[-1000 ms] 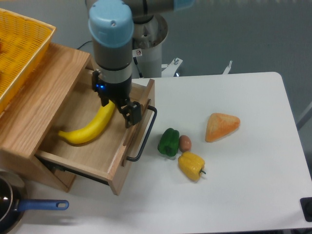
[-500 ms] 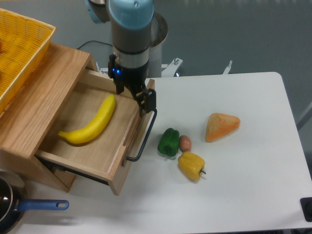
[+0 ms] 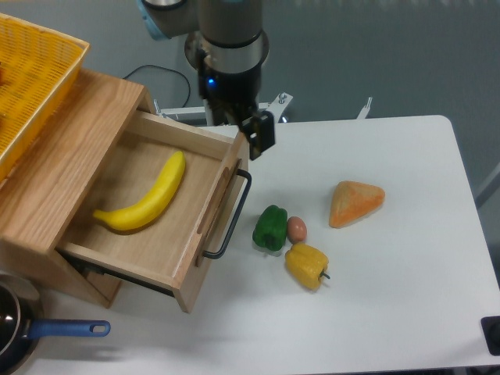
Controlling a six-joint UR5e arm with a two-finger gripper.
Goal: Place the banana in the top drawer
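Just smooth curved yellow banana [image 3: 145,198]

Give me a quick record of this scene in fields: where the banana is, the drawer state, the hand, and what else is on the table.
banana: banana lies flat inside the top drawer, nothing gripping it
drawer state: pulled open, black handle facing the table
hand: hand above the drawer's back right corner, apart from the banana; open
table items: green pepper, yellow pepper, small brown egg-like item, orange wedge
other: yellow basket on the cabinet top, pan with blue handle at lower left
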